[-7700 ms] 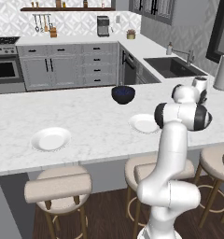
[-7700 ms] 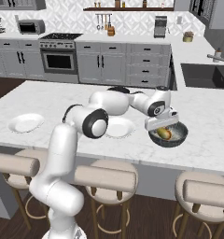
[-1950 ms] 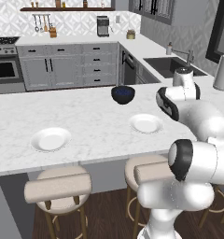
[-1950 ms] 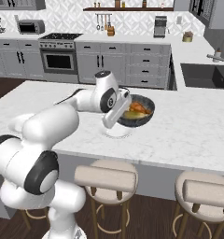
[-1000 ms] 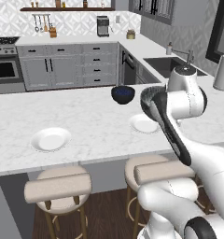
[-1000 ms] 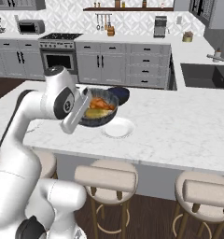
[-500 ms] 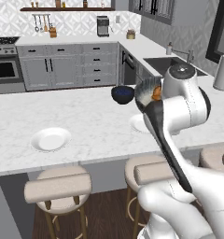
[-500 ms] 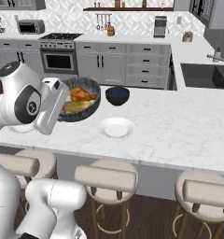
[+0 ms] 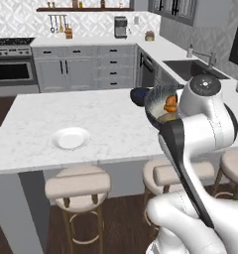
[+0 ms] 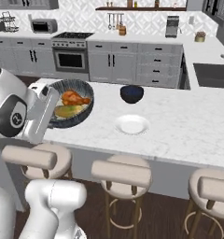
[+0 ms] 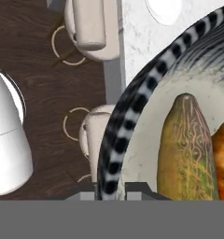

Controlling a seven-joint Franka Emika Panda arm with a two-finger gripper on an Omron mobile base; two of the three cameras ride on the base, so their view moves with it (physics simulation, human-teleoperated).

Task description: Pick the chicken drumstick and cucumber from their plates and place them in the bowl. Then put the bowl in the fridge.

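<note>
My gripper (image 11: 110,190) is shut on the rim of the bowl (image 10: 81,119) and holds it tilted in the air above the counter. In the bowl lie the orange-brown chicken drumstick (image 10: 75,98) and the olive cucumber (image 10: 67,110). The hand view shows the bowl's rim (image 11: 132,116) close up, with the cucumber (image 11: 186,149) beside the drumstick (image 11: 222,158). In the left base view the bowl (image 9: 158,99) and drumstick (image 9: 170,103) peek out from behind my arm. One white plate (image 10: 131,124) lies bare on the counter, and a plate (image 9: 70,138) lies at the counter's left. The fridge is out of view.
A second dark bowl (image 10: 131,93) stands on the marble island (image 10: 188,126) behind the plate. Bar stools (image 10: 123,172) line the island's near side over a dark wood floor. Cabinets and a stove (image 10: 71,56) run along the back wall, with a sink (image 9: 190,67) at the right.
The arm has swung the bowl with its food further left over the counter. Both base views have shifted, so the camera has moved.
</note>
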